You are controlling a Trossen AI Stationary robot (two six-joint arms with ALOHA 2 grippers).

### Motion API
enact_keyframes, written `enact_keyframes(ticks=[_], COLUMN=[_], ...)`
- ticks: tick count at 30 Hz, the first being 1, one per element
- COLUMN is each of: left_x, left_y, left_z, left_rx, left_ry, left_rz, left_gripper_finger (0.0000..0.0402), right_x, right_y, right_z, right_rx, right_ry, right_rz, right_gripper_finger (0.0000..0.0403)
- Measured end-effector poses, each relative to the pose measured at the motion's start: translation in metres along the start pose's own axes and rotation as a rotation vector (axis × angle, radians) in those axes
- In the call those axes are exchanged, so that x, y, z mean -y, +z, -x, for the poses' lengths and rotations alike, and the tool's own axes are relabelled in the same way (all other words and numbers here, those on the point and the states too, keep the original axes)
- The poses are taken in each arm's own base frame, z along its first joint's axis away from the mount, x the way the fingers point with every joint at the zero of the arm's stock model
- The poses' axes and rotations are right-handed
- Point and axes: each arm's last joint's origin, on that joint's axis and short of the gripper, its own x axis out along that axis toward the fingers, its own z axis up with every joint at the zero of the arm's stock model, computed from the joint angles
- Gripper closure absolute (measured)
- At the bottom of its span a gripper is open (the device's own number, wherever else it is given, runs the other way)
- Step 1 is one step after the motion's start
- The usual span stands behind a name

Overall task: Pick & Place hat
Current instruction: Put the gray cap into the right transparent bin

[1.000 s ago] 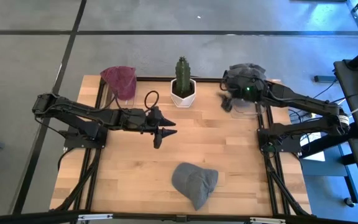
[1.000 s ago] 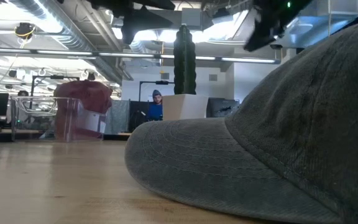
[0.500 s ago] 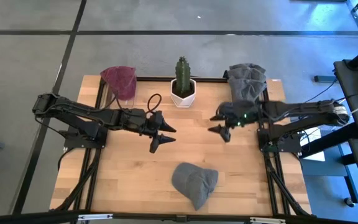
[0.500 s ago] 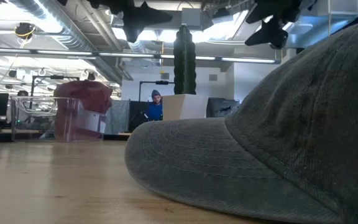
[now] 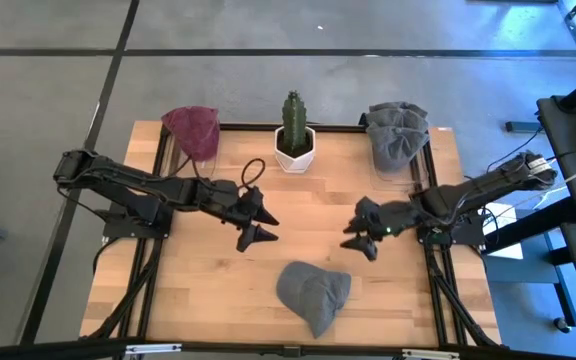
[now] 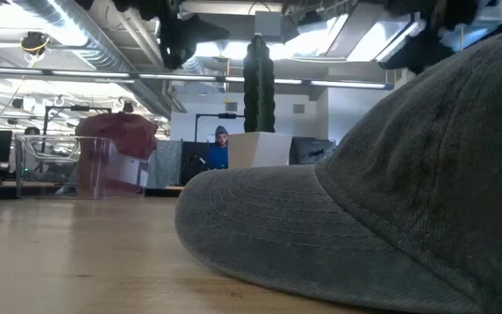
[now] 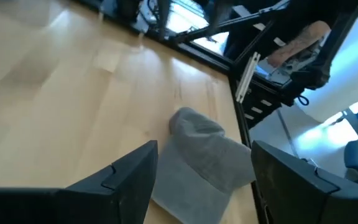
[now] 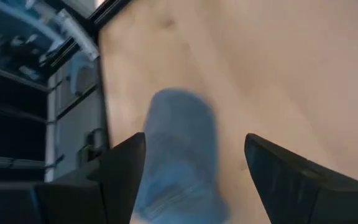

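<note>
A grey cap (image 5: 313, 295) lies flat on the wooden table near its near edge. It fills the right of the low view (image 6: 382, 201) and shows ahead of the fingers in the left wrist view (image 7: 204, 155) and, blurred, in the right wrist view (image 8: 179, 149). My left gripper (image 5: 264, 226) hovers open above the table's middle, up and to the left of the cap. My right gripper (image 5: 352, 237) hovers open to the cap's far right, pointing toward the table's left. Neither touches the cap.
A cactus in a white pot (image 5: 293, 140) stands at the far edge's middle. A maroon hat (image 5: 193, 130) sits on a clear container at the far left, and a grey hat (image 5: 398, 135) on a clear container at the far right. Bare wood lies between the grippers.
My right gripper has left the grey hat on the far right container and swung toward the near edge and the table's middle, coming close to the grey cap. My left gripper has shifted slightly toward the near edge and tipped toward the cap. The cap has not moved.
</note>
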Motion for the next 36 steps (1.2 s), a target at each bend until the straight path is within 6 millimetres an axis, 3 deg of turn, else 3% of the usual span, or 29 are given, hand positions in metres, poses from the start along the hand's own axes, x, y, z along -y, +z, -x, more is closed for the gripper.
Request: enact_keyframes(ticks=[9,14,18,24,29,36], left_x=[0.019,0.027,0.031,0.035,0.036,0.039], left_y=[-0.026,-0.043,-0.051,-0.053,-0.053,-0.055], left_z=[-0.023,-0.036,-0.04,-0.04,-0.04,-0.039], left_rx=[-0.045,-0.063,-0.064,-0.056,-0.053,-0.083], left_ry=[0.009,0.05,0.081,0.079,0.07,0.026], left_rz=[0.045,0.075,0.102,0.101,0.099,0.074], left_gripper_finger=[0.015,0.015,0.0151,0.0151,0.0151,0.0151], right_x=[-0.039,-0.056,-0.068,-0.085,-0.083,-0.076], right_y=[-0.047,-0.08,-0.111,-0.153,-0.172,-0.192], right_z=[0.01,0.006,-0.012,-0.055,-0.083,-0.108], right_rx=[-0.124,-0.135,-0.195,-0.23,-0.111,-0.147], right_ry=[0.125,0.097,0.075,0.132,0.104,0.009], right_rz=[-0.102,-0.223,-0.352,-0.468,-0.574,-0.675], right_gripper_finger=[0.0128,0.0128,0.0128,0.0128,0.0128,0.0128])
